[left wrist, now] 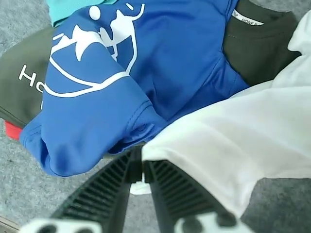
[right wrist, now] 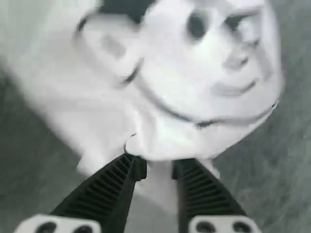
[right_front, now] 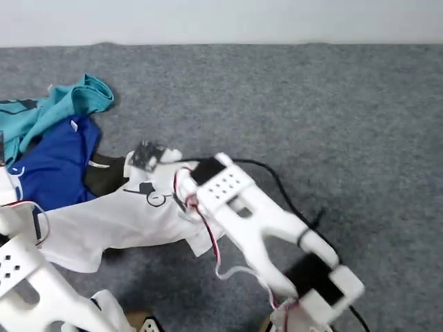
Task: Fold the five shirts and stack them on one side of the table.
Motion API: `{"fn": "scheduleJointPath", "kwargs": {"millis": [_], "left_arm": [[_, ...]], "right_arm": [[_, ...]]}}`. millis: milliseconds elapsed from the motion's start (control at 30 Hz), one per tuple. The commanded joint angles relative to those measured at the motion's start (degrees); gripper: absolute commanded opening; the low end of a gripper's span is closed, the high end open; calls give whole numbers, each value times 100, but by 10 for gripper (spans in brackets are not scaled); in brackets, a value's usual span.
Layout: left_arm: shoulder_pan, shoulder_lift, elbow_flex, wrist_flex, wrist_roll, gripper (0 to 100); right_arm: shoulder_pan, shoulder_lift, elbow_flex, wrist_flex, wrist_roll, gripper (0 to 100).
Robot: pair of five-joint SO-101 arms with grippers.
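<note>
Left pincer point(left wrist: 143, 167) - jaws almost closed, only a thin slit, pinching the edge of the white shirt point(left wrist: 243, 141) right at the tips. Cloth runs out from the tips and spreads away ahead of it.

Blue shirt point(left wrist: 160, 63) with white print lies just ahead of the left pincer's tips, bunched. Its near fold touches the white shirt's pinched edge and partly lies under it. Dark olive shirt point(left wrist: 257, 48) is farther out past the blue one and under it, collar label showing. Teal shirt point(left wrist: 68, 7) is farthest from this pincer, beyond the blue. A small red cloth edge point(left wrist: 12, 130) pokes out beside the olive fabric - can't tell what it belongs to.

Right pincer point(right wrist: 159, 170) - jaws close together with a narrow gap, and white shirt fabric sits in that gap, but it is still closing and doesn't have hold of it yet. The printed part of the white shirt lies ahead of its tips, blurred.

High view: white shirt spread between the two pincers over the grey carpet point(right_front: 311, 104). The other shirts are heaped on the far side of the left pincer, well apart from the right one.
</note>
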Motion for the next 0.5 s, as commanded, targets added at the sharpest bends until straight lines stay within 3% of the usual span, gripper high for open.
{"fn": "scheduleJointPath", "kwargs": {"millis": [0,267,467], "left_arm": [[-9,-132,-13,-97,-18,5],[-26,-132,-13,-97,-18,5],[-26,-132,-13,-88,-18,5]], "right_arm": [[418,743,-1169,-541,62,7],[1042,2580,-4018,-752,62,10],[1095,2835,-5345,198,62,14]]}}
